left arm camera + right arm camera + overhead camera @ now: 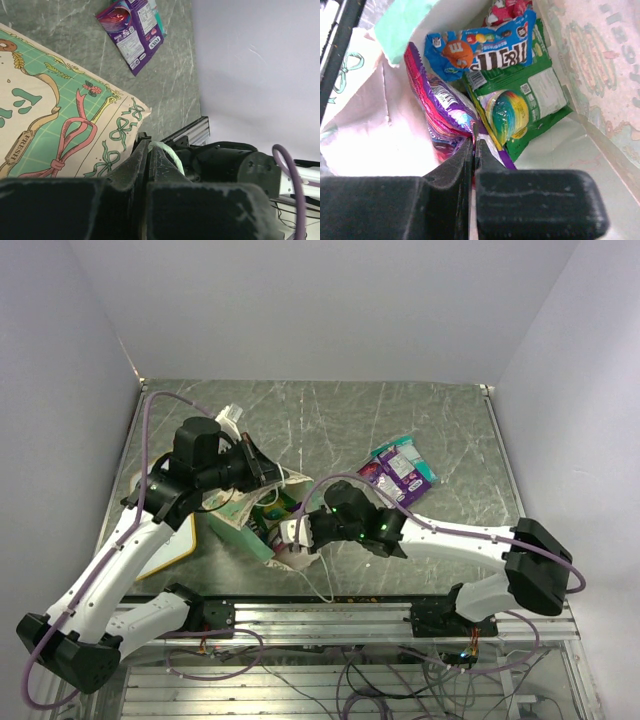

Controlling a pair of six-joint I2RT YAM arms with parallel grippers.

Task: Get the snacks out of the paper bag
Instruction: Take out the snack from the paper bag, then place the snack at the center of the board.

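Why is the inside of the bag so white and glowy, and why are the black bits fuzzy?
Right wrist view: light washes out the inner wall of the paper bag, while the blue packet looks clear; the jaws, too close to the lens, blur. Left wrist view: same blurred jaws, crisp bag print. Top view: even light, soft shadows.

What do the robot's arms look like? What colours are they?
The left arm and right arm are smooth white tubes joined by chunky black joints. A thin purple cable loops along each one. The left gripper and right gripper have flat black fingers with a rough, grainy surface.
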